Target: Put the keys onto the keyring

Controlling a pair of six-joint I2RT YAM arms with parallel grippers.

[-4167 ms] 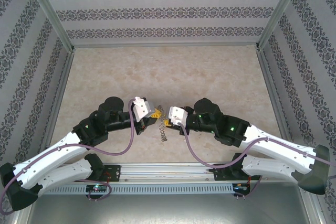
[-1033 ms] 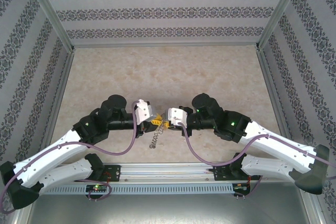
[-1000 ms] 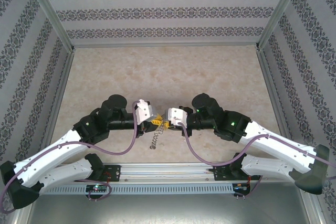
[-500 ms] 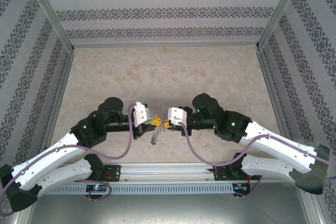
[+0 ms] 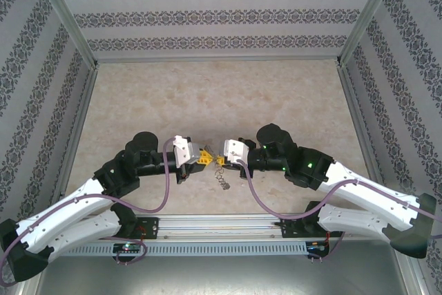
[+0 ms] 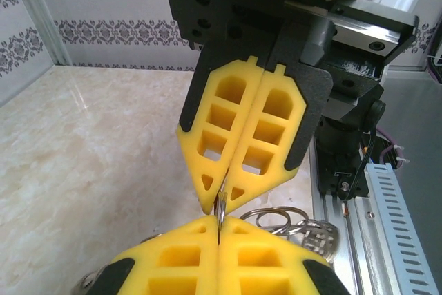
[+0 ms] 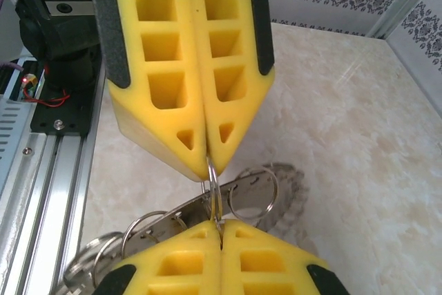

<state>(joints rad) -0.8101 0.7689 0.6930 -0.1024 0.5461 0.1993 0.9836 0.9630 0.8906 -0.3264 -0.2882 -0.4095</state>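
Top external view: two white-and-black arms reach in from the lower corners of the frame and meet nose to nose just below centre, over a beige marbled worktop (image 5: pixel 207 94). The left gripper (image 5: pixel 206 159) and right gripper (image 5: pixel 218 162) stand tip to tip, almost touching. The keyring (image 5: pixel 222 180), a small silvery cluster, shows just beneath the right gripper's tips, toward the lower centre of the frame. It is held clear of the worktop.

Left wrist view: both pairs of yellow jaws are pressed flat together, one pair along the bottom edge, the other pointing down from the top. A thin silver wire loop (image 6: pixel 221 206) runs edge-on between them, pinched in the seam of each. More wire loops (image 6: pixel 280 217) fan out at lower right.

Right wrist view: that loop bridges the gap at centre. Behind it the keyring's flat grey metal stretches tilted across the lower half, its rim fringed with loops. Patterned wallpaper (image 5: pixel 221 15) lines the enclosure, and an aluminium rail (image 5: pixel 221 224) runs along the bottom of the top view.
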